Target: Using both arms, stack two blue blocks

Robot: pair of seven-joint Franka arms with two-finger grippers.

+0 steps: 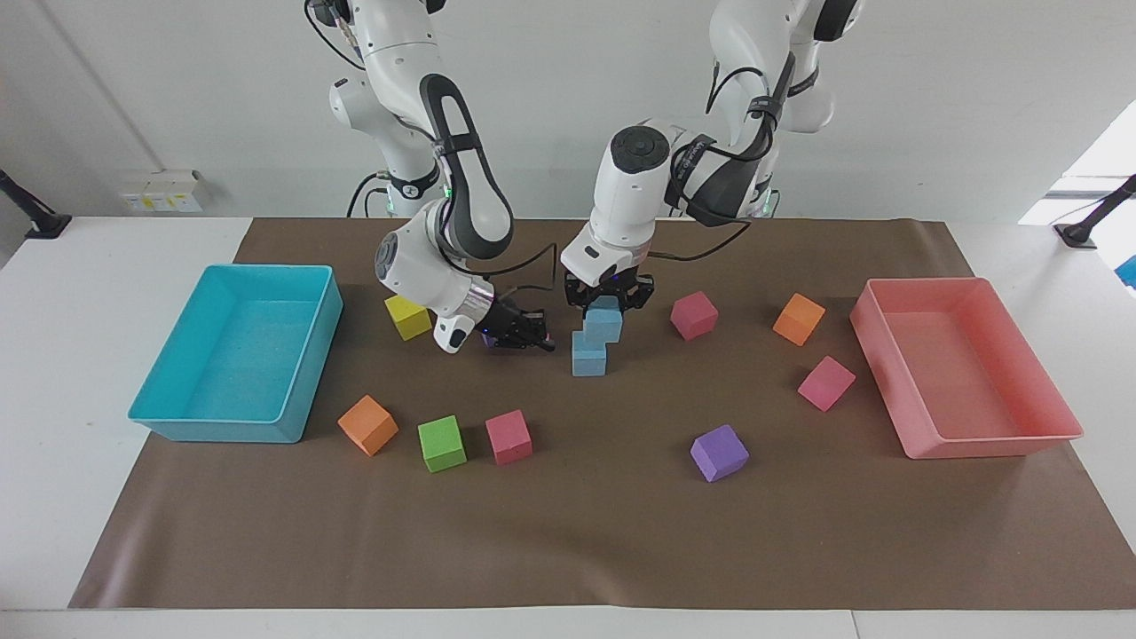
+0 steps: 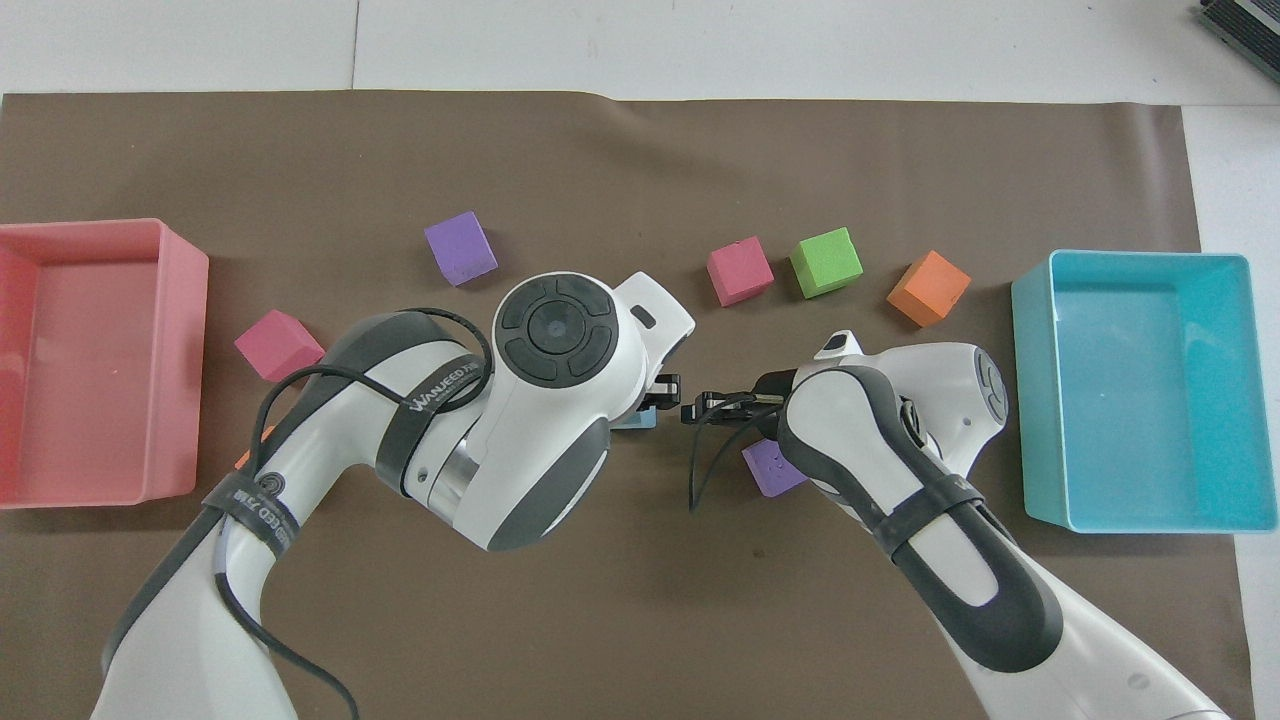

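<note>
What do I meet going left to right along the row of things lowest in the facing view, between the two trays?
Turquoise tray → orange cube → green cube → pink cube → purple cube → pink tray.

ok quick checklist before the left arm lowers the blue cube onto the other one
1. Left gripper shut on the held sky-blue foam cube: ok.
2. Held cube centred over the lower sky-blue foam cube on the brown mat: not ok, it sits offset toward the left arm's end.
3. Held cube seated on the lower one: cannot tell.
4. Right gripper out of the way: ok, it is low beside the lower cube, apart from it.
5. Right gripper's fingers: cannot tell.
6. Magenta foam cube apart from the stack: ok.
</note>
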